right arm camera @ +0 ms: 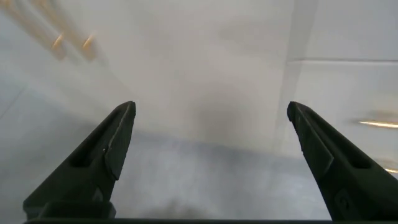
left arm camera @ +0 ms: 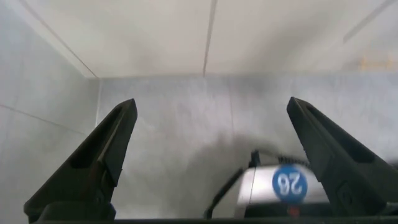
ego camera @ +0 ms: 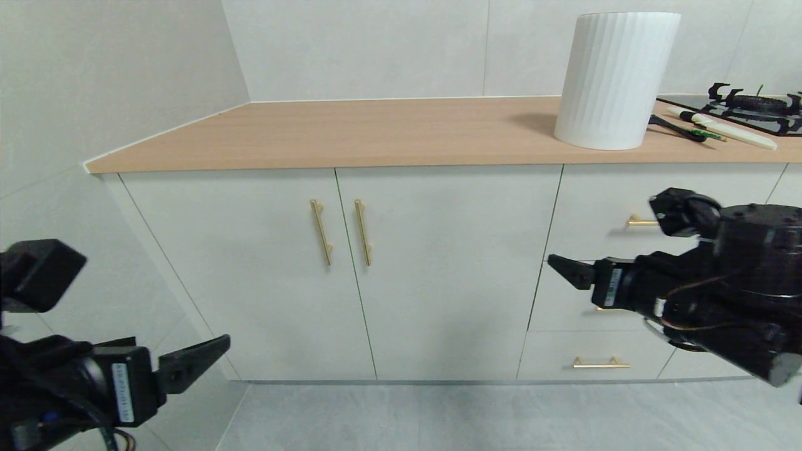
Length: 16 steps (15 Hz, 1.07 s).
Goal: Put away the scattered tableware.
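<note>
While low before cabinet doors (ego camera: 438, 269), L gripper (left arm camera: 210, 106) & R gripper (right arm camera: 210, 107) wide open, utensils (ego camera: 720, 128) on counter (ego camera: 376, 131).

Left gripper (left arm camera: 211, 106): two matte black fingers (left arm camera: 102, 158), wedge-shaped, tapering to blunt tips. Right gripper (right arm camera: 211, 106): same pattern. Left arm (ego camera: 62, 388): black housing, white printed label (ego camera: 123, 393) at the wrist, loose dark cables (ego camera: 103, 432) beneath. Right arm (ego camera: 739, 282): black rounded joint housings, thin wire (ego camera: 689, 285) looped across (unclipped), white tag (ego camera: 609, 282), grey end cap (ego camera: 783, 376).
</note>
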Motion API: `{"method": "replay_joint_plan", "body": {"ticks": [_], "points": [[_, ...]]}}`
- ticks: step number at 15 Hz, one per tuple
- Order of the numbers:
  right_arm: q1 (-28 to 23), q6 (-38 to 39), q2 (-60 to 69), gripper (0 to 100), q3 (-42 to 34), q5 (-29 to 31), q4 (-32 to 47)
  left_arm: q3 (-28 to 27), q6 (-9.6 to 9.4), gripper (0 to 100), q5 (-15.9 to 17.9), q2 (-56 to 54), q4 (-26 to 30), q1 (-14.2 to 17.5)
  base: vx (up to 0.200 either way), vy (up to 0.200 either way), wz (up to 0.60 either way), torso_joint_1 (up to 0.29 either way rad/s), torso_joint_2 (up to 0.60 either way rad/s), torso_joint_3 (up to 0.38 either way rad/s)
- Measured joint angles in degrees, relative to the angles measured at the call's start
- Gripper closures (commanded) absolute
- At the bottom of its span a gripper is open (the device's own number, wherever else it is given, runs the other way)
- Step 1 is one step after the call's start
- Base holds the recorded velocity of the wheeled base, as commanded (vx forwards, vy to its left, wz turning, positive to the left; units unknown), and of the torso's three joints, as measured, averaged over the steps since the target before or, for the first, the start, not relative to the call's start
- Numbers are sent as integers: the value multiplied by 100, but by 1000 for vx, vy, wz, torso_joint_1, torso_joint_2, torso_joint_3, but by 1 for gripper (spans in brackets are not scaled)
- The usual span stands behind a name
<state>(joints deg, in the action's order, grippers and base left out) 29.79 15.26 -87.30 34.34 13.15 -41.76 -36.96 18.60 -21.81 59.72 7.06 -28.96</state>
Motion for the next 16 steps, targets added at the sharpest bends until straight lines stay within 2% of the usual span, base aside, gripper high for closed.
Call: {"method": "replay_joint_plan", "body": {"ticks": [1, 3, 6, 8, 9, 10, 12, 16], "points": [[-63, -137, 458, 0, -319, 102, 5, 129, -62, 0, 6, -366, 0, 107, 0, 0, 0, 0, 0, 0], [-257, -508, 1451, 0, -905, 318, 24, 408, -433, 0, 55, -1212, 9, 378, 0, 0, 0, 0, 0, 0], [-805, -1048, 3250, 0, -1641, 513, 268, 806, -1308, 0, 110, -2706, 77, 887, 0, 0, 0, 0, 0, 0], [-1200, -1381, 4436, 0, -1869, 549, 936, 946, -1831, 0, 121, -3545, 134, 1254, 0, 0, 0, 0, 0, 0], [-1409, -1551, 5044, 0, -1930, 551, 1358, 990, -2019, 0, 121, -3903, 150, 1456, 0, 0, 0, 0, 0, 0], [-1624, -1747, 5682, 0, -1960, 556, 1809, 1023, -2127, 0, 126, -4242, 161, 1646, 0, 0, 0, 0, 0, 0], [-1946, -2202, 6793, 0, -1974, 575, 2510, 1114, -2204, 0, 137, -4791, 163, 1916, 0, 0, 0, 0, 0, 0], [-2732, -2764, 8099, 0, -1963, 636, 2956, 1588, -2235, 0, 128, -5399, -77, 2531, 0, 0, 0, 0, 0, 0]]}}
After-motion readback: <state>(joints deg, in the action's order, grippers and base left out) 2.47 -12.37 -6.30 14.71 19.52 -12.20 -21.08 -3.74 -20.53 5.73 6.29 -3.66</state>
